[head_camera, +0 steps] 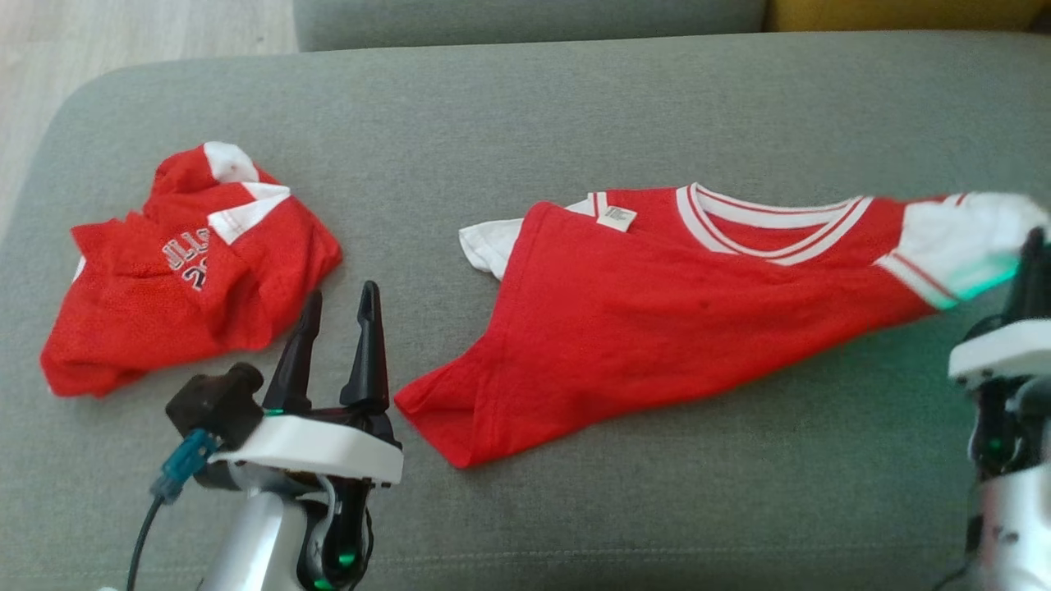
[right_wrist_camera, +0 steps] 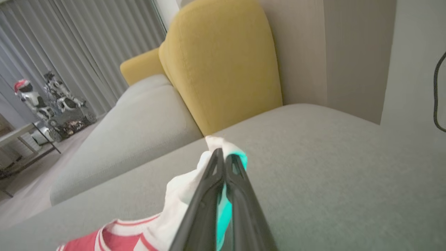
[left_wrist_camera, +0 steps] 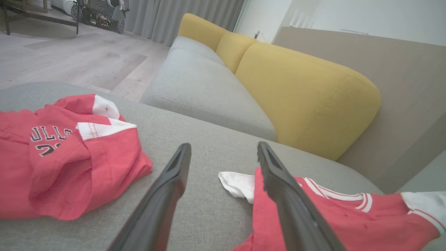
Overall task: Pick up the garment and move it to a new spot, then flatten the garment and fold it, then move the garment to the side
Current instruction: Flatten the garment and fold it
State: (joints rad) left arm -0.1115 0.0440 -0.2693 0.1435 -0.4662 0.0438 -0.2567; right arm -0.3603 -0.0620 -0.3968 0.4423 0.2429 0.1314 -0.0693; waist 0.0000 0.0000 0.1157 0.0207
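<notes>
The garment (head_camera: 657,320), a red T-shirt with white sleeves and a striped white collar, lies stretched across the grey cushion (head_camera: 575,107). Its right sleeve is lifted off the surface, and my right gripper (head_camera: 1036,240) is shut on that white sleeve (right_wrist_camera: 181,188). In the right wrist view the closed gripper (right_wrist_camera: 224,155) pinches the fabric near its tips. My left gripper (head_camera: 341,294) stands open just left of the shirt's lower hem corner, holding nothing. In the left wrist view this gripper (left_wrist_camera: 223,146) frames bare cushion, with the shirt (left_wrist_camera: 348,219) beside the right finger.
A second red garment (head_camera: 189,271) with white trim and dark lettering lies crumpled at the left, also seen as a heap (left_wrist_camera: 69,157) in the left wrist view. Yellow backrests (left_wrist_camera: 306,90) rise behind the seat. The cushion's rounded edge and wooden floor (head_camera: 123,33) lie at the far left.
</notes>
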